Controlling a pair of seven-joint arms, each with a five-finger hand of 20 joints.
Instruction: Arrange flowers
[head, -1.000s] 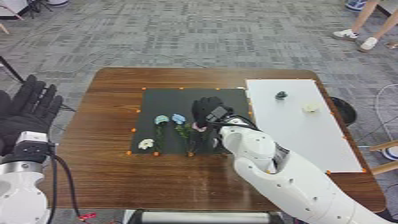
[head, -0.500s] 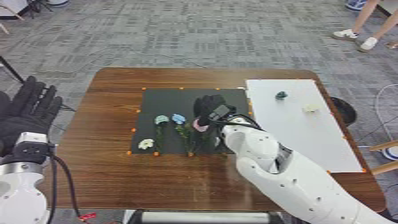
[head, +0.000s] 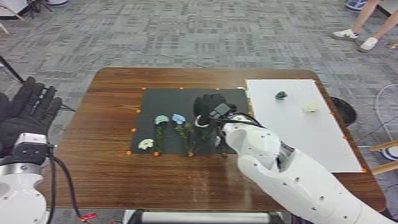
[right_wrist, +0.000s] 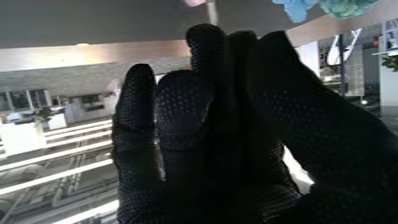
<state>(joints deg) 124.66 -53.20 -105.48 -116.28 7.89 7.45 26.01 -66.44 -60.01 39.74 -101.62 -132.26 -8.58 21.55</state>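
Petals of the pink flower (right_wrist: 194, 2), plain beside the right hand (head: 210, 105) in the head view half a second ago, are now hard to pick out there. Right wrist view: a bit of pink at the picture's edge, cut off. Right hand sits slightly farther right than a second ago, over the right part of the black mat (head: 169, 100). Left hand (head: 27, 112) unchanged at the far left, open, palm up, partly cut off by the view's edge. Blue flower (head: 179, 119), blue-green flower (head: 161, 120) and white flower (head: 146, 144) unchanged on the mat: blue-green just left of blue, white nearer and left of both.

Right hand state: only partly open, fingers bent, thumb close alongside. A pale strip (right_wrist: 213, 12) shows just beyond a fingertip; cannot tell whether it touches the glove or lies behind it. Whether the hand touches the pink flower: cannot tell. Stems under the blue and blue-green heads run toward the near side, thin and dark against the mat, their ends hard to trace.

White sheet (head: 306, 140) lies right of the mat, partly covered by the right arm. On its far part: a small dark green item (head: 281, 95), type unclear, and a pale yellow flower (head: 311, 107).
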